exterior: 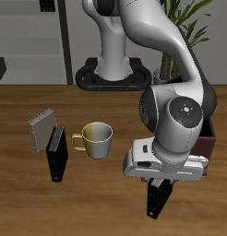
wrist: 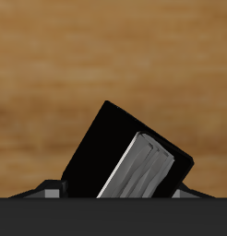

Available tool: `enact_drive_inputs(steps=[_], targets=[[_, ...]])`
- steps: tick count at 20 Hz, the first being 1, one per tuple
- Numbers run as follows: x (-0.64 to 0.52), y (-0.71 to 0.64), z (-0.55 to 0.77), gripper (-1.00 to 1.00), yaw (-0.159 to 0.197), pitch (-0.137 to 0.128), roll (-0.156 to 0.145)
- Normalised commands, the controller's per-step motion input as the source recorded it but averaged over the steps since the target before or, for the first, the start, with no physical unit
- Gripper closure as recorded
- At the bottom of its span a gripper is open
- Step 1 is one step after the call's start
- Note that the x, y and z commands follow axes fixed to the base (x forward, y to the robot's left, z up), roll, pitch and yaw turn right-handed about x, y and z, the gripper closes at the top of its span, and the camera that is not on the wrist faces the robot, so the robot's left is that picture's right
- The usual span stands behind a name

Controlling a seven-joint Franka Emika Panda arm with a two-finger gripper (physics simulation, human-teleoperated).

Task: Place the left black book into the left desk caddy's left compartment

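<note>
Grey speckled book (exterior: 41, 132) and the other thin black book (exterior: 56, 153) stand far left beside a pale mug (exterior: 96, 138) on the wooden counter (exterior: 23, 203). Right of them, the tool's open fingers surround the thin all-black hardcover book (exterior: 159, 197), tilted in the wrist view, near the counter's front edge. The dark maroon-brown box caddy (exterior: 209, 140) sits farther right, mostly hidden by the arm, so the tilted book could catch a compartment wall or slip.

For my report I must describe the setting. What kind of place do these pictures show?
Probably a simulated study or office corner. A wooden table carries books, a mug and a dark desk caddy; a shelf unit and a potted plant stand behind the robot.
</note>
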Motion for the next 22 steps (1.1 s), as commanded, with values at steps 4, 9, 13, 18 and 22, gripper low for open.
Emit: enact_drive_inputs(steps=[4, 9, 13, 18, 22], targets=[[-0.03, -0.05, -0.06, 1.00, -0.017, 0.007, 0.010], [-0.07, -0.13, 0.26, 1.00, -0.019, -0.026, -0.026], [-0.11, -0.05, 0.34, 1.00, -0.002, -0.040, -0.009], [-0.39, -0.14, 0.94, 1.00, -0.018, -0.073, -0.030], [-0.48, -0.17, 0.88, 1.00, -0.028, -0.064, -0.043]])
